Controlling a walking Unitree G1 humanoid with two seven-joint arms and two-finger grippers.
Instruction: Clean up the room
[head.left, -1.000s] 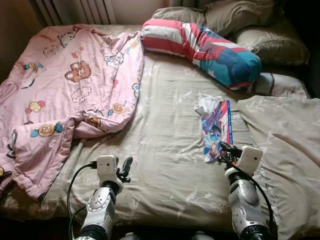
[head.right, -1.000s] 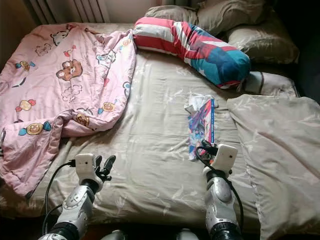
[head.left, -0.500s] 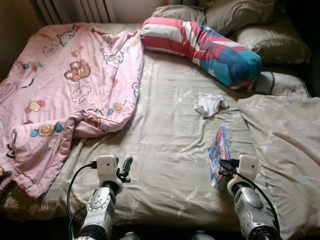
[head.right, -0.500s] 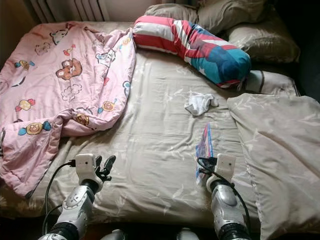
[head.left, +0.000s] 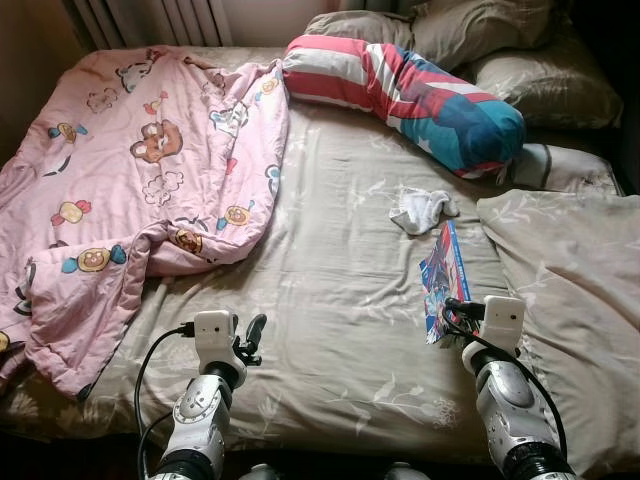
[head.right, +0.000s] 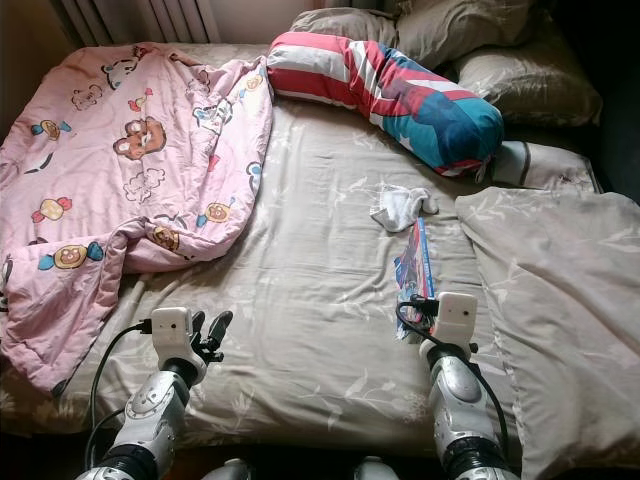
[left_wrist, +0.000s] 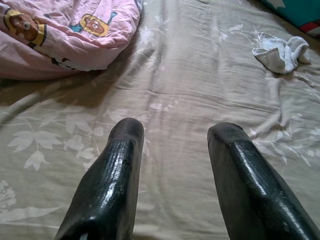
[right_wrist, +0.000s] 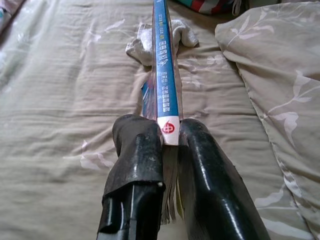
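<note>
Right gripper (right_wrist: 169, 137): jaws clamped on the spine end of a thin blue book (head.left: 439, 281), raised well over the bed near its front edge, right of centre.
Book: held on edge, spine up, its far end pointing toward the head of the bed; loose pages fan out between the jaws; cannot tell if the lower edge touches the sheet.
Left gripper (left_wrist: 172, 150): jaws open, nothing between them, hovering over bare sheet near the front edge, left of centre.
Bed (head.left: 330, 260): beige leaf-print sheet, wrinkled; widest open stretch runs down the middle, from between the two grippers up toward the pillows.
White cloth (head.left: 421, 208): crumpled, lying flat just beyond the book's far end, apart from it.
Pink blanket (head.left: 130, 180): cartoon print, heaped over the left half of the bed, spilling over the left and front-left edges; its folded hem sits near the left gripper, not touching.
Striped bolster (head.left: 400, 95): red, white and teal, lying diagonally across the head end, well apart from both grippers.
Beige duvet (head.left: 575, 290): bunched along the right edge, just beside the right gripper's arm.
Pillows (head.left: 480, 40): beige, stacked at the far right corner behind the bolster.
</note>
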